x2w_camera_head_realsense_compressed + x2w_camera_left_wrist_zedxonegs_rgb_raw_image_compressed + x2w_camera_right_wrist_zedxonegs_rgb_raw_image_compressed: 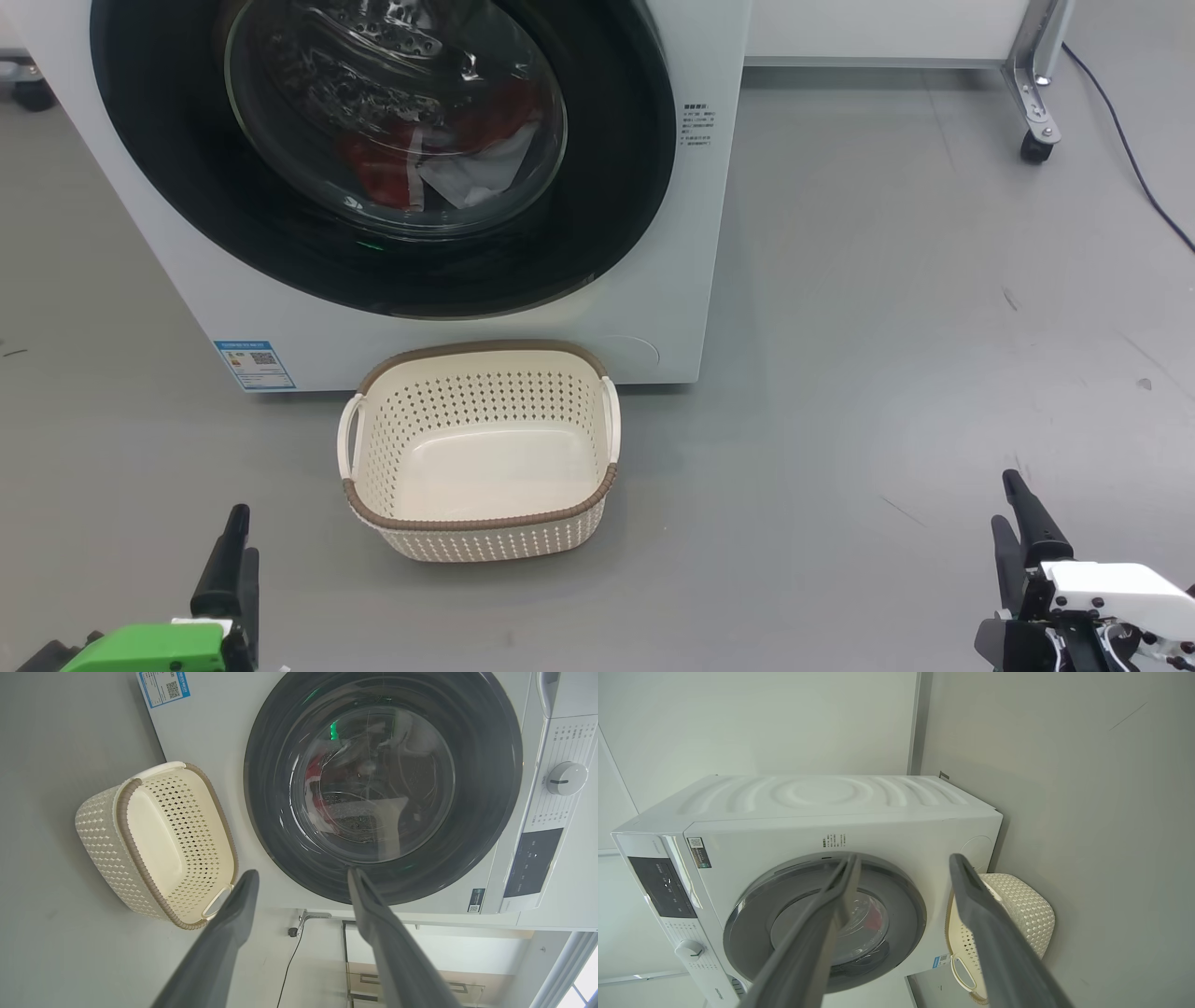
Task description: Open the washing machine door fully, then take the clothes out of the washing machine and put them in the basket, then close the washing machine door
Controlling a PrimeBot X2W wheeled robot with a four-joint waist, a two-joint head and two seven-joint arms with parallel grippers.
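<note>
The white washing machine (709, 233) stands ahead with its round black-framed door (607, 187) closed flat against the front. Through the glass bowl the red and white clothes (448, 154) lie inside the drum. The cream basket (481, 448) with a brown rim sits empty on the floor just in front of the machine. My left gripper (233, 551) is low at the left and my right gripper (1018, 523) low at the right, both well short of the machine. Each is open and holds nothing. The wrist views show the door (383, 788) (822, 924) and basket (154, 844) (1017, 910) beyond spread fingers.
Grey floor (887, 327) stretches to the right of the machine. A white cabinet on a metal caster leg (1032, 103) stands at the back right, with a black cable (1130, 149) trailing on the floor. The control panel with a dial (565, 778) is on the machine's front.
</note>
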